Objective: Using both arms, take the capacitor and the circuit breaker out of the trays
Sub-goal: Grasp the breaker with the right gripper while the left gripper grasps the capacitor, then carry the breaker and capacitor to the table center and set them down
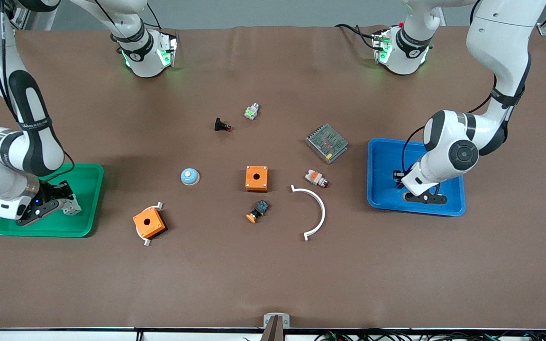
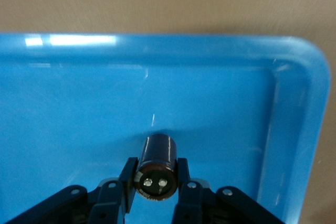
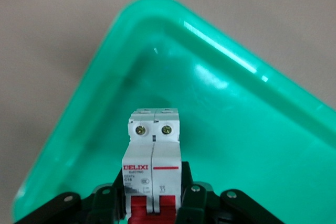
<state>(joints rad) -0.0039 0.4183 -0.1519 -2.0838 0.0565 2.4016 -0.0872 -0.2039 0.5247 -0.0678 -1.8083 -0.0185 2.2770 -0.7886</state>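
Note:
My left gripper (image 1: 400,181) is down inside the blue tray (image 1: 382,201) and shut on the capacitor (image 1: 397,175). In the left wrist view the capacitor (image 2: 157,156) is a dark round can with two pale terminals, held between the fingers (image 2: 128,174) of the gripper (image 2: 156,176), low over the tray floor (image 2: 79,108). My right gripper (image 1: 63,201) is over the green tray (image 1: 88,180), shut on the breaker (image 1: 71,206). In the right wrist view the white breaker (image 3: 153,145) with red levers sits between the fingers (image 3: 186,179) of the gripper (image 3: 152,183), over the tray's corner (image 3: 157,40).
Between the trays lie two orange boxes (image 1: 256,178) (image 1: 149,222), a white curved strip (image 1: 319,208), a metal mesh unit (image 1: 327,143), a blue dome (image 1: 189,176), an orange-capped push button (image 1: 257,210), a white-orange part (image 1: 316,178), a black switch (image 1: 222,125) and a small green-white part (image 1: 251,112).

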